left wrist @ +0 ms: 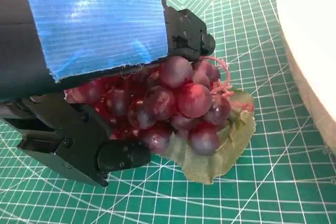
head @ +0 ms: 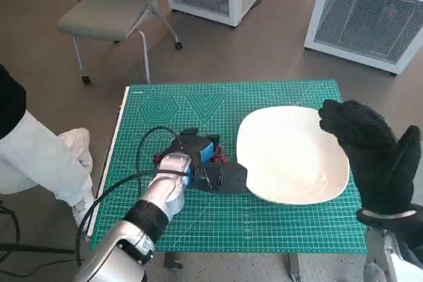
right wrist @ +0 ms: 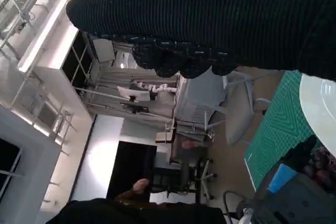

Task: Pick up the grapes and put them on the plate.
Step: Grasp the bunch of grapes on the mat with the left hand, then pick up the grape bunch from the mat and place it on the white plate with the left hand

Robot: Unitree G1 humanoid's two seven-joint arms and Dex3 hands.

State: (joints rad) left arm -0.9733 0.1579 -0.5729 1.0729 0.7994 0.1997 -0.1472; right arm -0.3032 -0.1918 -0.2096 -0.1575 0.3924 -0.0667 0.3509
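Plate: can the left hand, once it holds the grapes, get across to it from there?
Probably yes: the left hand is open around the grapes right beside the plate, with nothing between; the right hand is at the far rim.

You've got no readable text, labels or nos. in any view. The green mat (head: 277, 222) on the tabletop carries only white grid lines and geometric outlines; any edge marks are too small to read. The blue tape (left wrist: 94, 22) on the left hand is blank.
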